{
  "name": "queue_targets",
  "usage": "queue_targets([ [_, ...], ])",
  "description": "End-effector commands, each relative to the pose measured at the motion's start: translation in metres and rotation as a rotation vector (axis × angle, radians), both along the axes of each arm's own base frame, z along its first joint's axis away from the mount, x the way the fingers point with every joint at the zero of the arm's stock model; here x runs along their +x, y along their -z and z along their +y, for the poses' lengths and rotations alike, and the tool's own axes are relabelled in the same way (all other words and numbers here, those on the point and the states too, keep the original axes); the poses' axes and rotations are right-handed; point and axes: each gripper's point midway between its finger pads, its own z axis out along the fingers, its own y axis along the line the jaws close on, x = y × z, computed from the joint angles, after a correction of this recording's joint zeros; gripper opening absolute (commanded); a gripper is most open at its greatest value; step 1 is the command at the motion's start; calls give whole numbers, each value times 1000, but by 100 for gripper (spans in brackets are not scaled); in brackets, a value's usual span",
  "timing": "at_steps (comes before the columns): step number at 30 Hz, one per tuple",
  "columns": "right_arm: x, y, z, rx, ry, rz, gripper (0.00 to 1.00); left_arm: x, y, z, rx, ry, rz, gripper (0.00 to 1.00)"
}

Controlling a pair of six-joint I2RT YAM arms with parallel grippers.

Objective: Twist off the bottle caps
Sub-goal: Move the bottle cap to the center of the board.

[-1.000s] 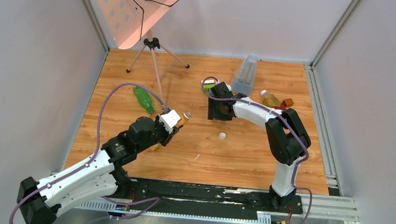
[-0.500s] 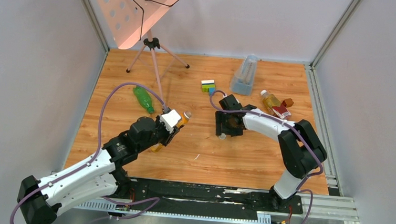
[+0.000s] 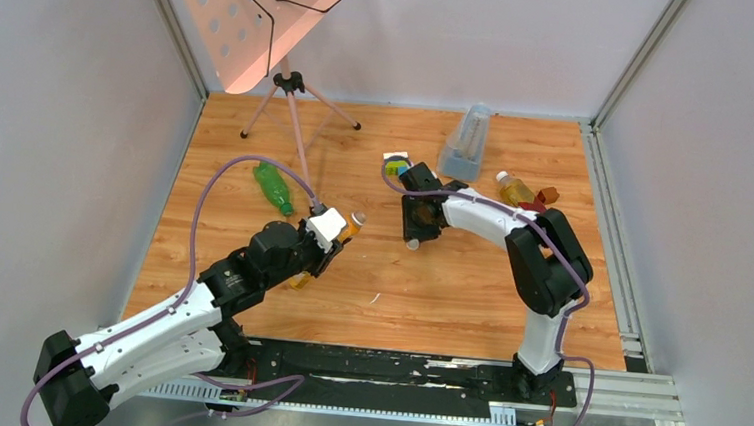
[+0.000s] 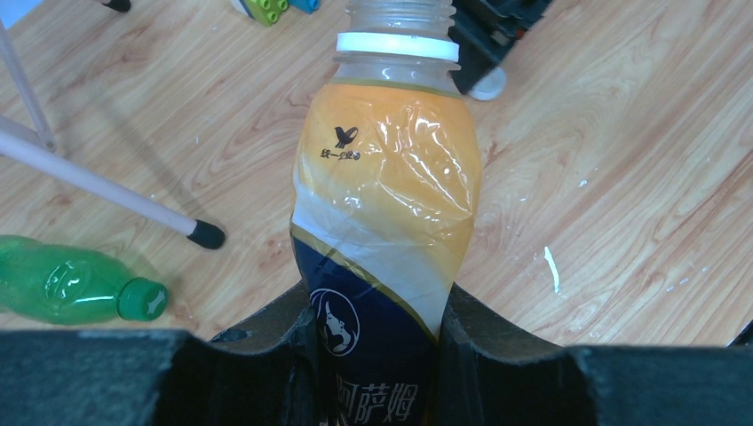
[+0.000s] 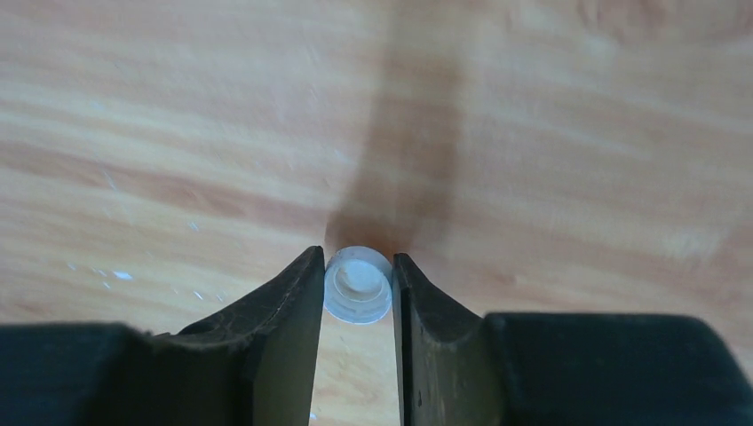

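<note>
Since right gripper (image 5: 359, 266) pinches loose white cap (image 5: 358, 286) mid-desk (image 5: 577, 133), keep squeeze centred on its sides, lift straight; left gripper (image 4: 377, 342) clamps the capless amber bottle (image 4: 386, 186).

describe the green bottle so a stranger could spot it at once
Find the tripod stand at the back left of the table. The green bottle lies on its side left of its near leg. It is the only green bottle, cap included.
</note>
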Motion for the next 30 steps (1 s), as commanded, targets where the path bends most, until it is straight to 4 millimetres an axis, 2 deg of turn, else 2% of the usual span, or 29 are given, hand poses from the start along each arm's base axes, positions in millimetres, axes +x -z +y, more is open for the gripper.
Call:
queue_targets([
  [1,50,-21,19,15,-10,-117,28,3,-19,-3,-57,-7,-31,15],
  [6,99,-27,31,42,1,-172,30,0,-20,-6,-79,3,-20,15],
  [8,107,-26,37,58,-12,-172,34,0,-20,-7,-92,5,-18,15],
  [11,108,-20,40,72,-25,-153,45,-1,-21,-10,-119,12,-17,15],
  [13,103,-18,42,90,-33,-133,47,-2,-21,-13,-142,17,-18,15],
  [16,97,-24,39,105,-30,-132,53,-3,-20,-16,-169,22,-11,15],
  [19,87,-39,30,119,-19,-150,61,-2,-25,-21,-202,29,-21,16],
  [21,77,-63,30,178,-26,-174,61,-1,-26,-23,-216,36,-27,16],
  [27,29,-163,29,437,-79,-337,65,-3,-26,-35,-268,79,-31,17],
  [30,-3,-216,27,611,-125,-443,75,-1,-26,-41,-290,88,-25,18],
])
